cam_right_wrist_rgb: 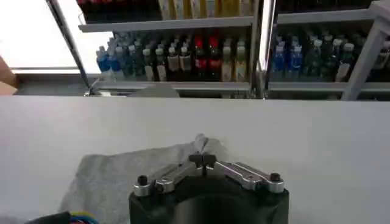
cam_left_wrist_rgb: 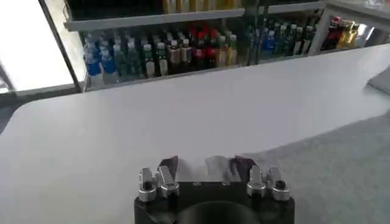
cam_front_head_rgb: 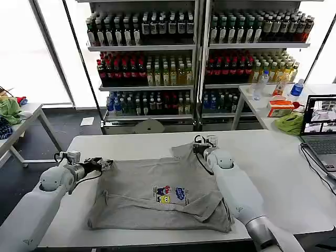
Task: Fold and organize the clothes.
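A light grey shirt point(cam_front_head_rgb: 163, 194) lies spread, print up, on the white table point(cam_front_head_rgb: 273, 173) toward its near edge, and the right gripper pinches one far corner while the left is closing at the other, probably so the far hem can be lifted and carried over in one even fold. The left gripper point(cam_front_head_rgb: 105, 164) reaches in low from the left edge with its jaws closing on cloth, while the right gripper point(cam_right_wrist_rgb: 204, 161) stretches forward, fingertips clamped on a small peak of fabric at the far right corner.

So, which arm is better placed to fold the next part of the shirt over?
Probably the right. The right gripper is shut on a raised far corner of the shirt, ready to carry it across. The left gripper sits at the shirt's left edge, and its grasp is unclear.
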